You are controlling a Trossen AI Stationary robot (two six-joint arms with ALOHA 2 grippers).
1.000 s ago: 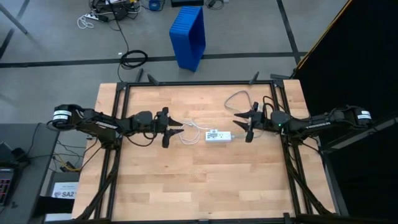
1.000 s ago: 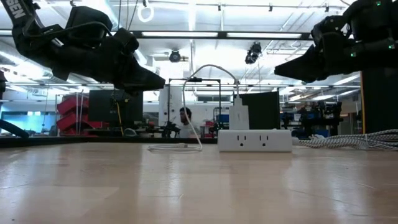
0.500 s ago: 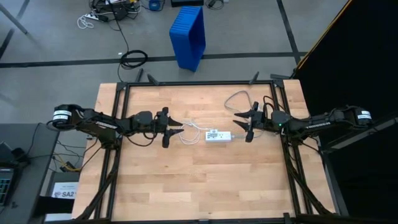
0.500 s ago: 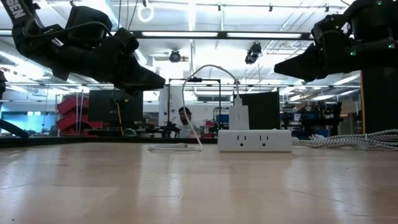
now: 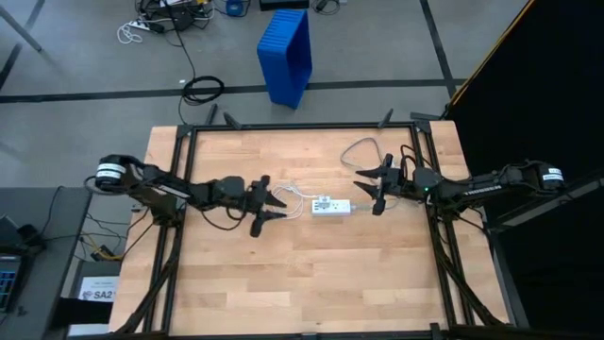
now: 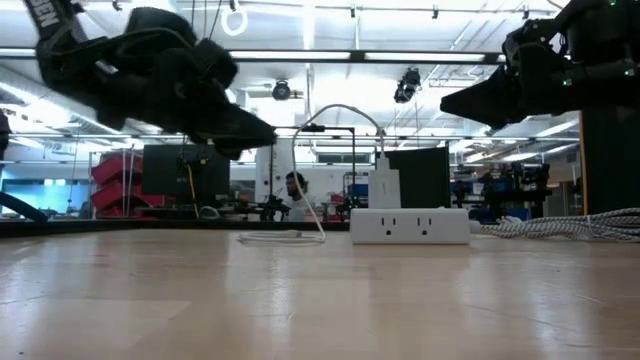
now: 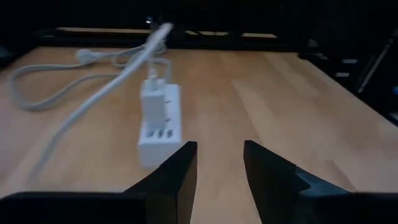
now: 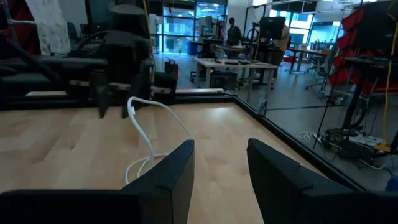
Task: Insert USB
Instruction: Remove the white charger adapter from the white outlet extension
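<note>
The USB cable (image 5: 294, 196) is a thin white line lying in loose loops on the wooden table, left of the white power strip (image 5: 332, 205). In the low view the cable (image 6: 330, 108) arcs up from a white adapter block (image 6: 385, 185) standing on the strip (image 6: 410, 225) and drops to the tabletop. My left gripper (image 5: 276, 205) hovers open above the loops, just left of the strip; its wrist view looks past the open gripper (image 7: 219, 163) at the strip (image 7: 158, 127). My right gripper (image 5: 366, 192) hangs open right of the strip, and its wrist view shows the cable (image 8: 149, 134).
The strip's thicker grey cord (image 5: 363, 151) loops toward the far right of the table and shows as a braided line (image 6: 560, 228) in the low view. A black frame (image 5: 302, 126) edges the table. A blue bin (image 5: 286, 55) stands on the floor beyond. Bare wood lies toward the near edge.
My left gripper has moved toward the table's right, closer to the power strip and a little toward the near edge, with its arm stretched out further. It has stayed open. The right arm, the cable and the strip have kept still.
</note>
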